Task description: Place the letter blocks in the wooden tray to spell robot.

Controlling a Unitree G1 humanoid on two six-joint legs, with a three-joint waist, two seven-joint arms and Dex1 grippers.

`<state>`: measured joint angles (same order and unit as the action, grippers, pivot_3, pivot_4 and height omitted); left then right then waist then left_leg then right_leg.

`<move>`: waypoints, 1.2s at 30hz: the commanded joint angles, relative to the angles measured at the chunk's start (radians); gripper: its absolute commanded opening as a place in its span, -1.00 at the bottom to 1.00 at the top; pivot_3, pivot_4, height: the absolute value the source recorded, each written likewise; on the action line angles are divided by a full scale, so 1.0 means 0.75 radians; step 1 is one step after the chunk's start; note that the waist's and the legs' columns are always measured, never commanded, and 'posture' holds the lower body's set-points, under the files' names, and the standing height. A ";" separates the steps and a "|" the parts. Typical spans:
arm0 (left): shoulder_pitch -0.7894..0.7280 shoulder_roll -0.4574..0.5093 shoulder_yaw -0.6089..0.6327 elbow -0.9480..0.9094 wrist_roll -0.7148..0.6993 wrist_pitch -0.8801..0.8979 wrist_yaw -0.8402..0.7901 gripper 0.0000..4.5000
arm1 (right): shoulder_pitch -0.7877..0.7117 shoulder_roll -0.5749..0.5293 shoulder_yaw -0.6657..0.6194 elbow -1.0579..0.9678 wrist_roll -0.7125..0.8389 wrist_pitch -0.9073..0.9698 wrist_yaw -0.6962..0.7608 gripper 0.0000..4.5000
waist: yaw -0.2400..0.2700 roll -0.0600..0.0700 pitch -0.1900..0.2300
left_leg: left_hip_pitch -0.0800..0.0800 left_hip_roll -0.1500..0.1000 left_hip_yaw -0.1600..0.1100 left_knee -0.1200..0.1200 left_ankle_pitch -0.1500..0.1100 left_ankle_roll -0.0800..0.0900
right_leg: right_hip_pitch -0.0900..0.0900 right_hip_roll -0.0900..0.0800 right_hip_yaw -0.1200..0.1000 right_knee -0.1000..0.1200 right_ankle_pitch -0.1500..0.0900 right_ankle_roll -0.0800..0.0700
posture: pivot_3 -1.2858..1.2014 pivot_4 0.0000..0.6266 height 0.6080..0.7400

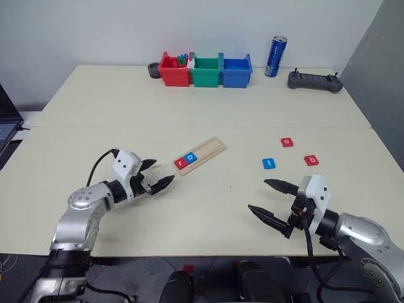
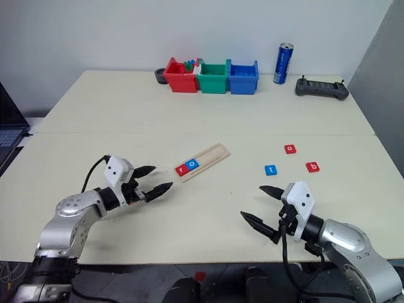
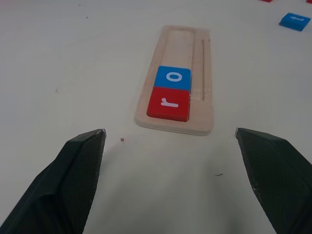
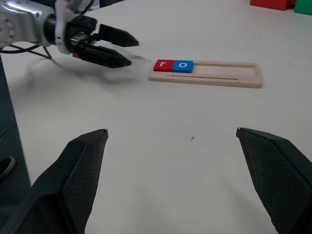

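Two tiles seated in tray; both grippers released and empty.

Nearest, the right gripper [image 1: 273, 199] and left gripper [image 1: 154, 176] hover above the table [image 1: 208, 113], jaws spread, grasping nothing. Just beyond the left gripper lies the wooden tray [image 1: 211, 149], holding a red r block [image 1: 180, 163] touching a blue o block [image 1: 190, 157]. Farther right lie the blue t block [image 1: 269, 163], red b block [image 1: 311, 160] and red o block [image 1: 286, 142], loose and apart.

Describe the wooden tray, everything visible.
The wooden tray is a long, narrow slab of pale wood with rounded corners, a shallow recess and a thin groove along one side. It lies flat on the table, angled diagonally. A red r block and a blue o block sit side by side at the end nearest the left gripper; the rest is unfilled. Nothing else touches it.
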<state>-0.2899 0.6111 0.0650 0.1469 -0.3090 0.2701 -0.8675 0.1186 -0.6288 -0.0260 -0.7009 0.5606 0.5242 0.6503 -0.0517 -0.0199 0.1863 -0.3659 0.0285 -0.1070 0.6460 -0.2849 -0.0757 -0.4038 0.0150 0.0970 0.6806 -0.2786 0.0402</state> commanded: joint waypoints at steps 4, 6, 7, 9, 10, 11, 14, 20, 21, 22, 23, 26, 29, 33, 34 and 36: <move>-0.189 -0.032 -0.092 0.130 0.065 -0.009 -0.050 1.00 | -0.008 -0.040 0.009 -0.110 0.044 0.016 0.038 0.99 | 0.002 0.000 0.000 | 0.000 0.000 0.000 0.000 0.000 0.000 | 0.000 0.000 0.000 0.000 0.001 -0.001 | 0.03 -0.52 1.00; -0.242 -0.037 -0.123 0.170 0.086 0.007 -0.067 1.00 | -0.007 -0.041 0.013 -0.119 0.046 0.015 0.040 0.99 | 0.002 0.000 0.000 | 0.000 0.000 0.000 0.000 0.000 0.000 | 0.000 0.000 0.000 0.000 0.001 -0.001 | 0.03 -0.52 1.00; -0.262 -0.037 -0.137 0.184 0.101 0.015 -0.067 1.00 | -0.007 -0.041 0.013 -0.122 0.045 0.015 0.041 0.99 | 0.001 0.000 0.000 | 0.000 0.000 -0.001 0.000 0.000 0.000 | 0.000 0.000 -0.001 0.000 0.001 -0.001 | 0.03 -0.52 1.00; -0.293 -0.035 -0.167 0.202 0.132 0.038 -0.061 1.00 | -0.010 -0.037 0.015 -0.122 0.043 0.013 0.040 0.99 | 0.000 0.000 0.000 | 0.000 0.000 -0.001 0.000 0.000 0.000 | 0.000 0.000 0.000 0.000 0.001 -0.001 | 0.03 -0.52 1.00; -0.301 -0.034 -0.180 0.204 0.146 0.044 -0.058 1.00 | -0.010 -0.036 0.015 -0.121 0.042 0.011 0.041 0.99 | 0.000 0.000 0.000 | 0.000 0.000 -0.001 0.000 0.000 0.000 | 0.000 0.000 0.000 0.000 0.001 -0.001 | 0.03 -0.52 1.00; -0.311 -0.036 -0.189 0.206 0.158 0.043 -0.056 1.00 | -0.013 -0.034 0.017 -0.121 0.041 0.009 0.040 0.99 | -0.001 0.000 0.000 | 0.000 0.000 -0.001 0.000 0.000 0.000 | 0.000 0.000 0.000 0.000 0.001 -0.001 | 0.03 -0.52 1.00; -0.334 -0.042 -0.204 0.202 0.176 0.061 -0.050 1.00 | -0.026 -0.029 0.024 -0.130 0.044 0.018 0.030 0.99 | 0.000 0.000 0.000 | 0.000 0.000 -0.001 0.000 0.000 0.000 | 0.000 0.000 0.000 0.000 0.001 -0.001 | 0.03 -0.52 1.00; -0.394 -0.039 -0.262 0.230 0.244 0.168 -0.041 1.00 | -0.073 -0.016 0.040 -0.153 0.069 0.059 0.004 0.99 | 0.001 0.000 0.000 | 0.000 0.000 -0.001 0.000 0.000 0.000 | 0.000 0.000 -0.001 0.000 0.001 -0.001 | 0.03 -0.52 1.00; -0.405 -0.037 -0.276 0.236 0.254 0.192 -0.051 1.00 | -0.083 -0.015 0.040 -0.155 0.076 0.067 0.001 0.99 | 0.000 0.000 0.000 | 0.000 0.000 -0.001 0.000 0.000 0.000 | 0.000 0.000 0.000 0.000 0.001 -0.001 | 0.03 -0.52 1.00; -0.415 -0.036 -0.287 0.242 0.262 0.213 -0.062 1.00 | -0.091 -0.016 0.041 -0.156 0.083 0.073 -0.003 0.99 | 0.000 0.000 0.000 | 0.000 0.000 -0.001 0.000 0.000 0.000 | 0.000 0.000 0.000 0.001 0.001 -0.001 | 0.03 -0.52 1.00; -0.427 -0.033 -0.301 0.249 0.272 0.232 -0.076 1.00 | -0.101 -0.017 0.040 -0.157 0.091 0.081 -0.007 0.99 | 0.001 0.000 0.000 | -0.001 0.000 -0.001 0.000 0.000 0.000 | 0.000 0.000 -0.001 0.001 0.001 -0.001 | 0.03 -0.52 1.00; -0.454 -0.030 -0.332 0.266 0.284 0.283 -0.120 1.00 | -0.127 -0.018 0.038 -0.160 0.112 0.101 -0.019 0.99 | 0.000 0.000 0.000 | 0.000 0.000 -0.001 0.000 0.000 0.000 | 0.000 0.000 -0.001 0.001 0.001 -0.001 | 0.03 -0.52 1.00; -0.466 -0.026 -0.356 0.281 0.308 0.289 -0.147 0.74 | -0.142 -0.016 0.040 -0.163 0.126 0.116 -0.028 1.00 | 0.000 0.000 0.000 | 0.000 0.000 -0.001 0.000 0.000 0.000 | 0.000 0.000 -0.001 0.001 0.001 -0.001 | 0.03 -0.52 1.00; -0.459 -0.014 -0.369 0.304 0.335 0.246 -0.175 0.50 | -0.151 -0.017 0.042 -0.169 0.138 0.128 -0.042 1.00 | 0.001 0.000 0.000 | 0.000 0.000 -0.001 0.000 0.000 0.000 | 0.000 0.000 0.000 0.001 0.001 -0.001 | 0.03 -0.52 1.00; -0.452 -0.006 -0.369 0.298 0.333 0.209 -0.199 0.50 | -0.150 -0.020 0.041 -0.171 0.139 0.131 -0.045 1.00 | 0.001 0.000 0.000 | 0.000 0.000 -0.001 0.000 0.000 0.000 | 0.000 0.000 -0.001 0.001 0.001 -0.001 | 0.03 -0.52 1.00; -0.428 0.010 -0.365 0.266 0.318 0.074 -0.265 0.50 | -0.144 -0.038 0.033 -0.178 0.143 0.141 -0.041 1.00 | 0.001 0.000 0.000 | 0.000 0.000 -0.001 0.000 0.000 0.000 | 0.000 0.000 -0.001 0.001 0.001 -0.001 | 0.03 -0.52 1.00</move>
<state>-0.6367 0.6058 -0.1840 0.3572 -0.0734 0.3975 -1.0080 0.0181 -0.6464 0.0162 -0.7829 0.6487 0.6275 0.6224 -0.0510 -0.0201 0.1861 -0.3661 0.0281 -0.1076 0.6461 -0.2848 -0.0756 -0.4039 0.0151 0.0966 0.6811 -0.2780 0.0393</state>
